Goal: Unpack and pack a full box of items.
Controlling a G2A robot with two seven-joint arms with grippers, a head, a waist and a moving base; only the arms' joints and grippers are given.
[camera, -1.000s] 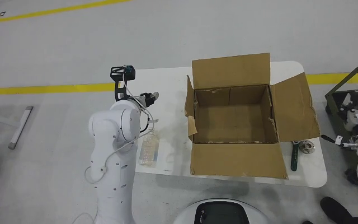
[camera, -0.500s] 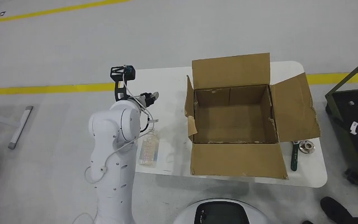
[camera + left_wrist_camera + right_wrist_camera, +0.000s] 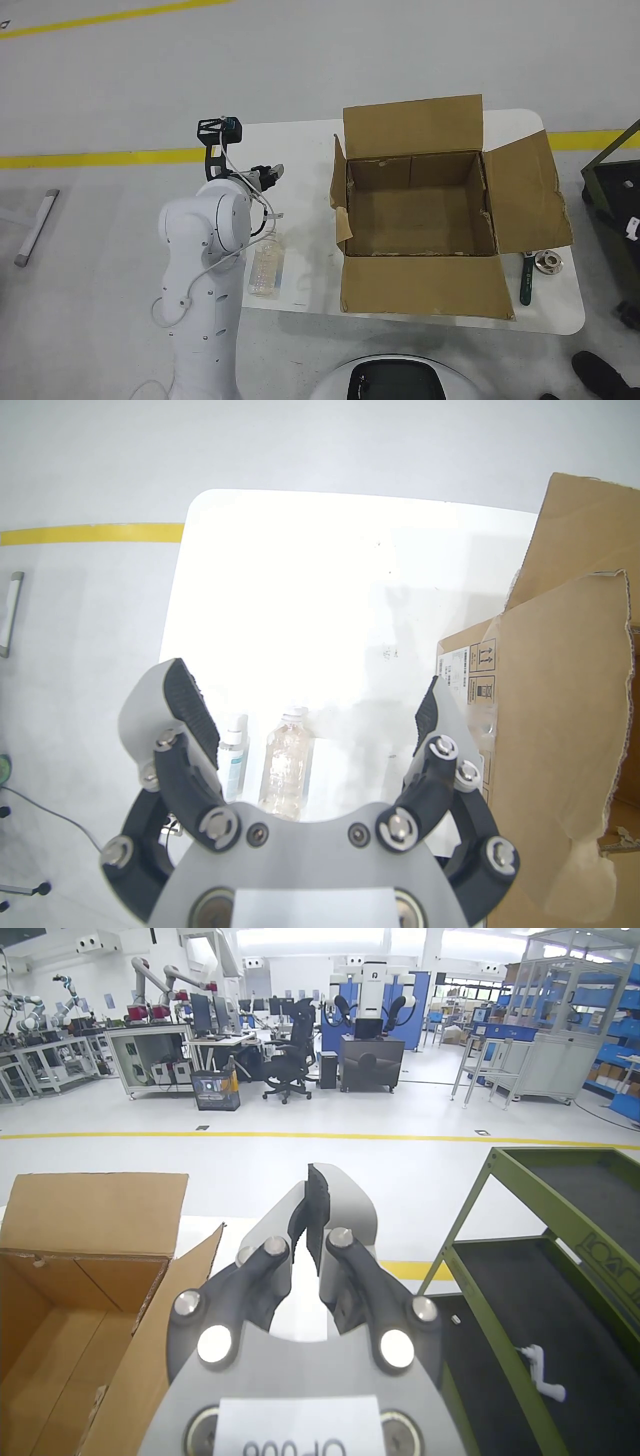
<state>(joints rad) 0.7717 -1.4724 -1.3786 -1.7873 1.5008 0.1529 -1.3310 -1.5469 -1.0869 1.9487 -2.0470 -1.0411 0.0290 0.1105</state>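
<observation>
A white table with rounded corners [image 3: 310, 140] stands on a pale grey workshop floor crossed by a yellow painted line [image 3: 100, 158]. A short grey bar [image 3: 35, 225] lies on the floor well to the left of the table. Beyond the far side, the right wrist view looks out on a bright hall of workbenches, office chairs and other robot arms. The left gripper [image 3: 305, 685] hangs above the left part of the table with its two ribbed black pads [image 3: 187, 700] spread wide; it holds nothing and touches nothing. The right gripper [image 3: 312, 1208] sits to the right of the box, between it and an olive-green metal cart [image 3: 525, 1278]. Its pads are pressed flat together and nothing can be seen clamped in them. Two bottles lie on the table's left part, near its near edge and below the left gripper. One is a clear plastic water bottle [image 3: 265, 265] lying on its side, and the other is a small white spray bottle with a blue label [image 3: 235, 750] just beside it. One large brown cardboard box [image 3: 420, 215] takes up the right half of the table, its four flaps folded outward and its brown floor in plain sight. Just right of the box, at the table's near right corner, one green-handled tool [image 3: 525, 282] and one small round metal part [image 3: 547, 262] lie side by side. One small white object [image 3: 542, 1373] rests on a dark shelf of the cart.
</observation>
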